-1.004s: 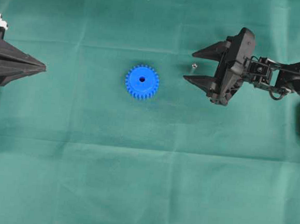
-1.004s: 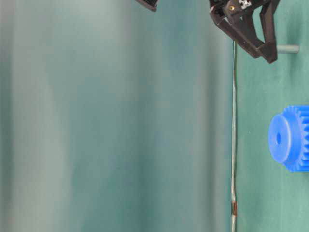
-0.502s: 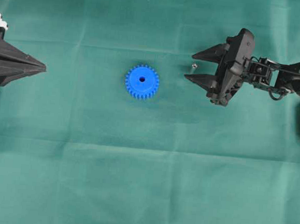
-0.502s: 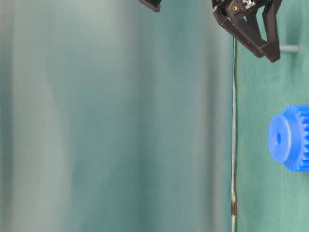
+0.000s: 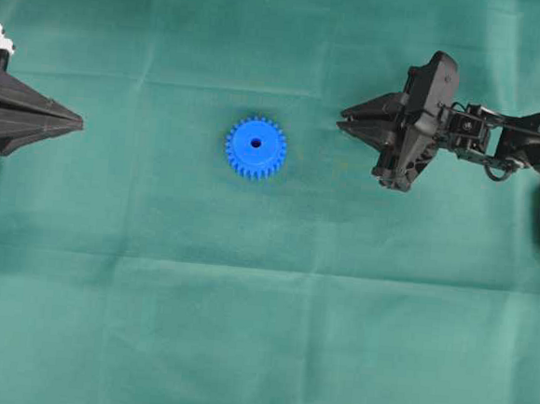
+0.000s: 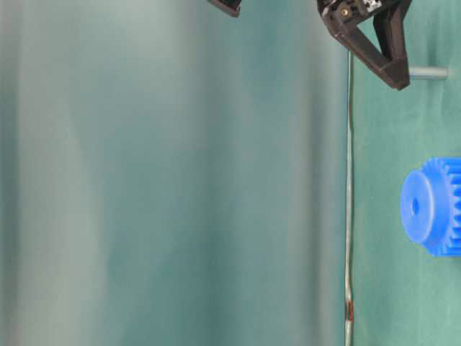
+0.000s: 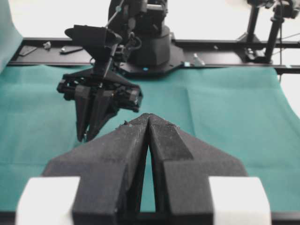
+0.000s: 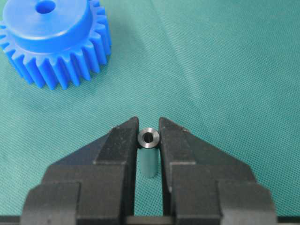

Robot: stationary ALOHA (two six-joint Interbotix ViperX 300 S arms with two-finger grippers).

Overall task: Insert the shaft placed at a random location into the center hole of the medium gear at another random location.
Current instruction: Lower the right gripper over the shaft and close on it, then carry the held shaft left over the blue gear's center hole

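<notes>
The blue medium gear [image 5: 256,148] lies flat on the green cloth, its dark center hole [image 5: 256,143] facing up; it also shows in the right wrist view [image 8: 51,37] and the table-level view [image 6: 432,205]. The shaft [image 8: 148,138], a small silvery pin, stands upright between the fingers of my right gripper [image 8: 148,127], which touch it on both sides. In the table-level view the shaft [image 6: 428,72] still rests on the cloth. From overhead my right gripper [image 5: 343,121] sits right of the gear and hides the shaft. My left gripper [image 5: 78,123] rests shut and empty at the far left.
Green cloth [image 5: 260,332] covers the whole table, with faint fold lines across it. The right arm's black links [image 5: 528,138] reach in from the right edge. A black frame rail [image 7: 225,58] runs along the table's far side in the left wrist view.
My right gripper's fingers have closed in from wide open onto the shaft, which they now hide from above. The gear and the left arm have not moved.
</notes>
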